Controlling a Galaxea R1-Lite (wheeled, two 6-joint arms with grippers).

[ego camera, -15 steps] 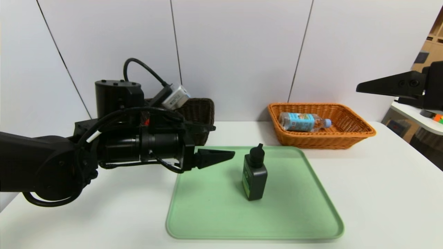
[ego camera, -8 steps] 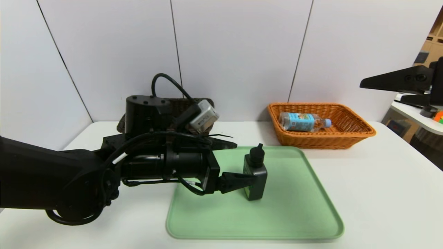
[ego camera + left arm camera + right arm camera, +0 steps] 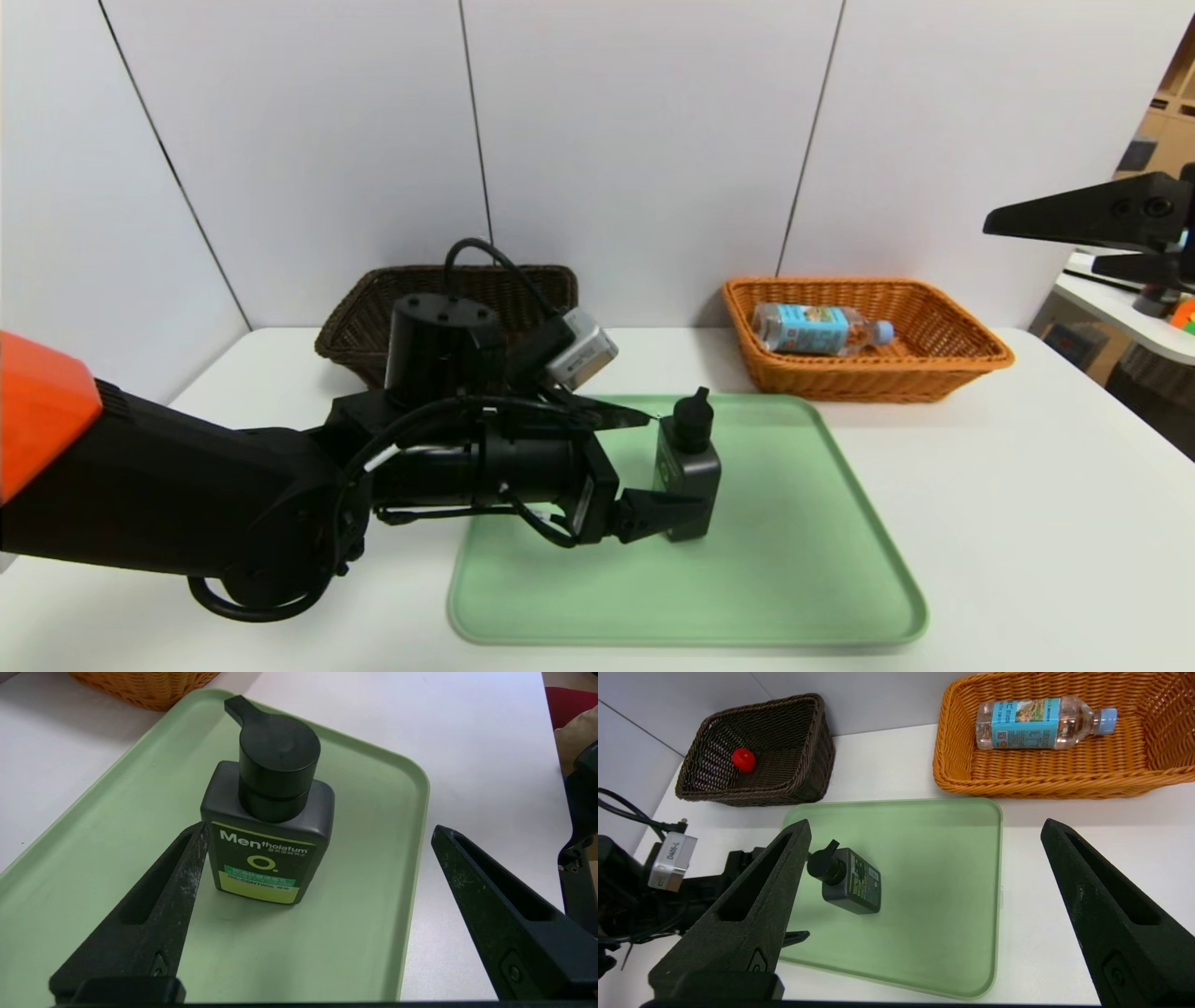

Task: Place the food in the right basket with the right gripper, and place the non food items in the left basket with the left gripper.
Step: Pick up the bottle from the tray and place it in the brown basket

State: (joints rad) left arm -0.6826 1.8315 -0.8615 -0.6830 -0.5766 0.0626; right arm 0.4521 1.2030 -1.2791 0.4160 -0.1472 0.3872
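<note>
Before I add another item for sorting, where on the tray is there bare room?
The tray is bare right of the pump bottle and along its near edge. Its left side is crowded: the open left gripper reaches in around the bottle.

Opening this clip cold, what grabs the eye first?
The left tool, open, reaches level over the green tray with its fingers on either side of the upright dark pump bottle, not closed on it. Behind, a water bottle lies in the orange basket, and a small red thing sits in the brown basket. The right tool hangs open high on the right.
</note>
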